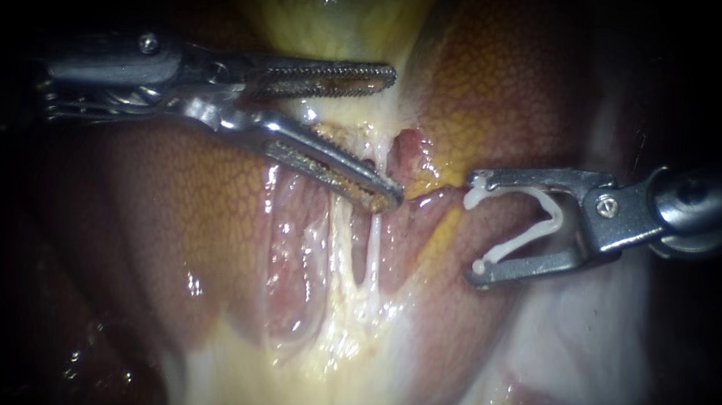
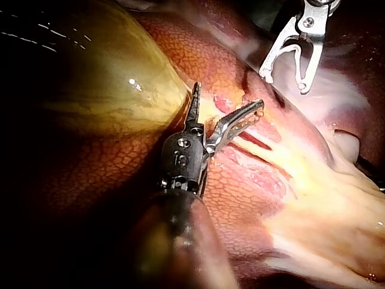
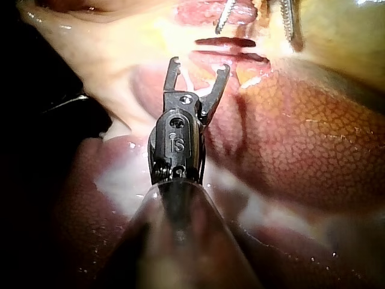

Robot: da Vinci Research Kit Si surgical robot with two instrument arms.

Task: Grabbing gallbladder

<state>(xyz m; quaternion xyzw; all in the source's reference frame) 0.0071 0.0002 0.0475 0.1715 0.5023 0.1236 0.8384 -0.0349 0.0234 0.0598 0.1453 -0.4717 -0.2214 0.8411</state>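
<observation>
Had not yet grabbed the gallbladder (image 1: pixel 337 15): held the left tool (image 1: pixel 394 135) released, jaws spread wide just beside it, gripping nothing, and the right tool (image 1: pixel 474 225), grasping a white clip (image 1: pixel 530 234), well apart from it.

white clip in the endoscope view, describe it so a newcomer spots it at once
The mottled brown liver fills the endoscope view; over it, the right instrument comes in from the right. The clip is the thin white bent strip seated between its two wide-set jaws. The left instrument has toothed jaws that are open and hold nothing.
</observation>
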